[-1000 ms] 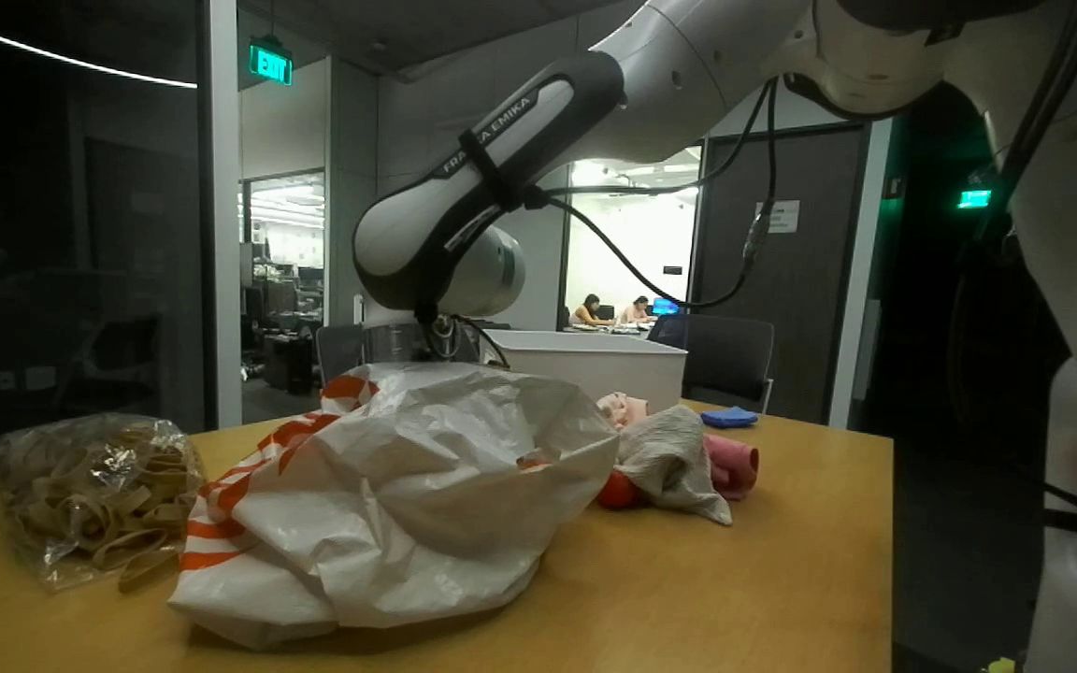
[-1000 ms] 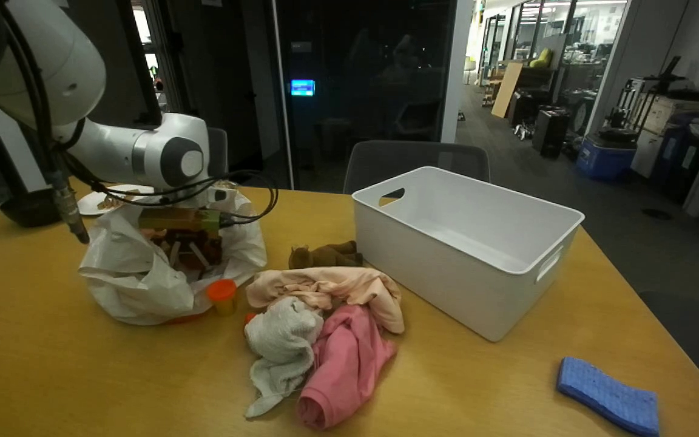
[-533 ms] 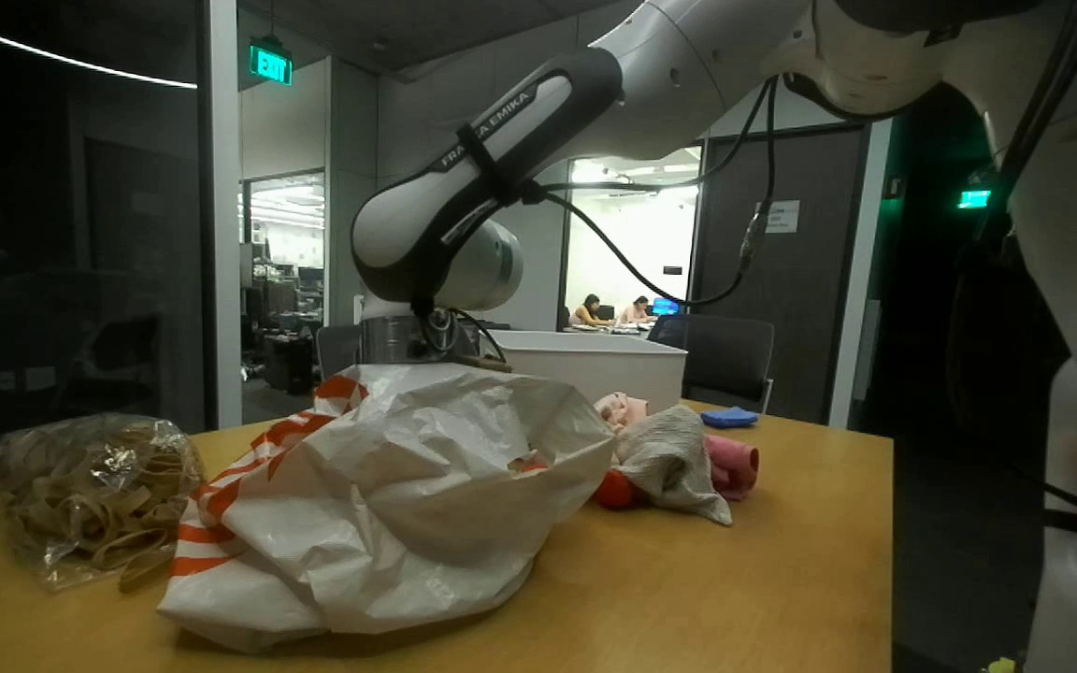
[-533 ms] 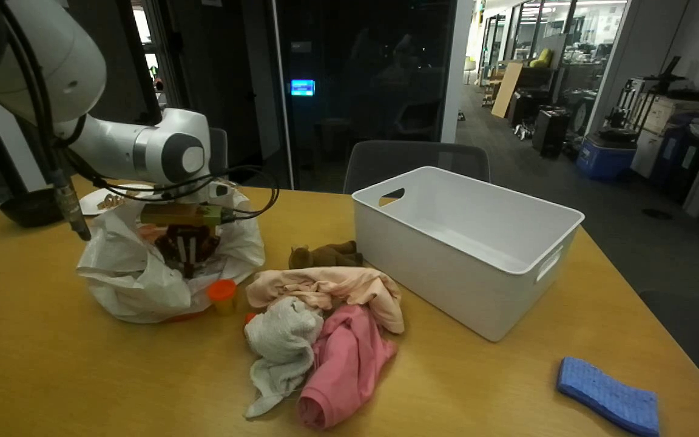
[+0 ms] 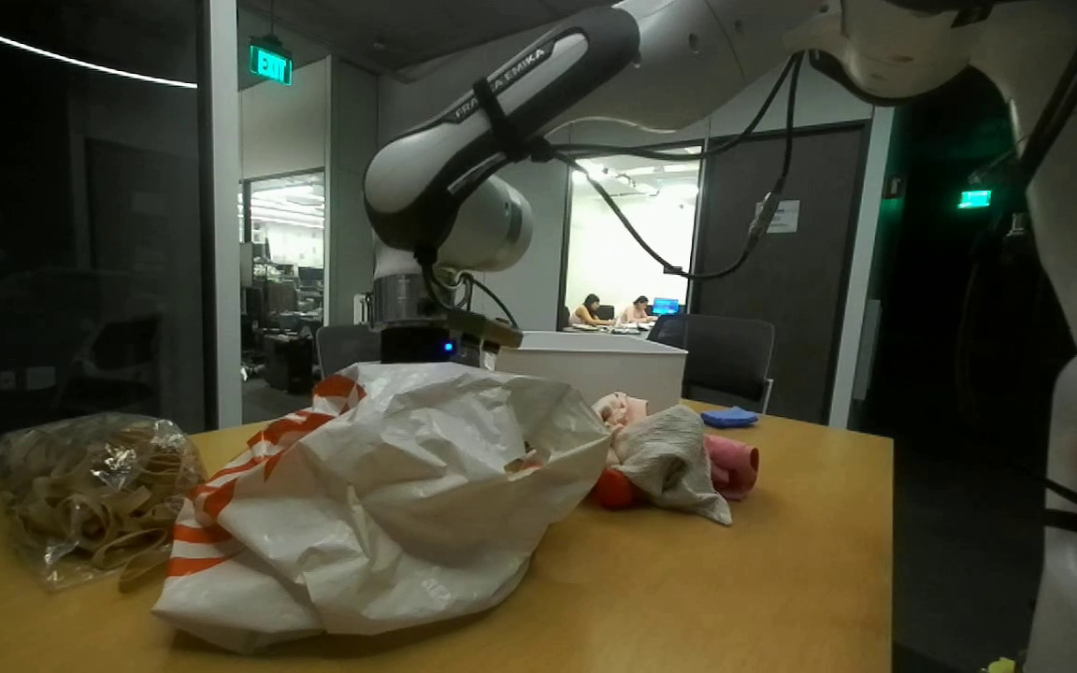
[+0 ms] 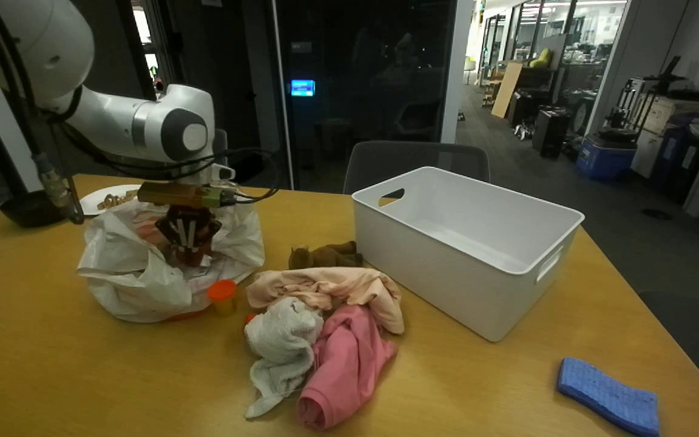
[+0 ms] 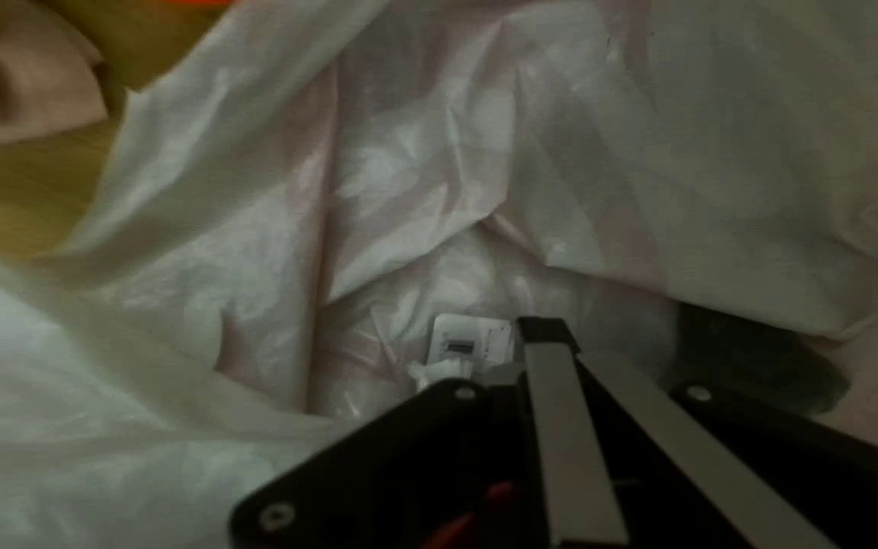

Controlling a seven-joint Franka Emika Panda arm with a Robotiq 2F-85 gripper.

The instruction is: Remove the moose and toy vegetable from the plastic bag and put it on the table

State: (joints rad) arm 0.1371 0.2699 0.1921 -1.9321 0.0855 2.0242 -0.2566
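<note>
The white plastic bag (image 5: 389,505) with orange-red print lies on the table (image 5: 707,579), its mouth facing up in an exterior view (image 6: 137,285). My gripper (image 6: 190,260) points down into that mouth, fingers together. Beside the fingertips in the wrist view is a small white barcode tag (image 7: 477,335); whether it is pinched I cannot tell. A dark green thing (image 7: 759,362), perhaps the toy vegetable, rests in the bag to the right of the fingers. The moose (image 6: 325,255), brown and plush, lies on the table next to the white bin.
The white bin (image 6: 428,243) stands behind a heap of peach (image 6: 331,288), pink (image 6: 352,358) and pale grey (image 6: 283,340) cloths. An orange-capped container (image 6: 222,297) touches the bag's side. A clear bag of tan bits (image 5: 94,495) and a blue sponge (image 6: 607,394) lie farther off.
The fingers have come together inside the bag. After that the arm has risen a little, lifting the gripper partway up. The bag has shifted slightly.
</note>
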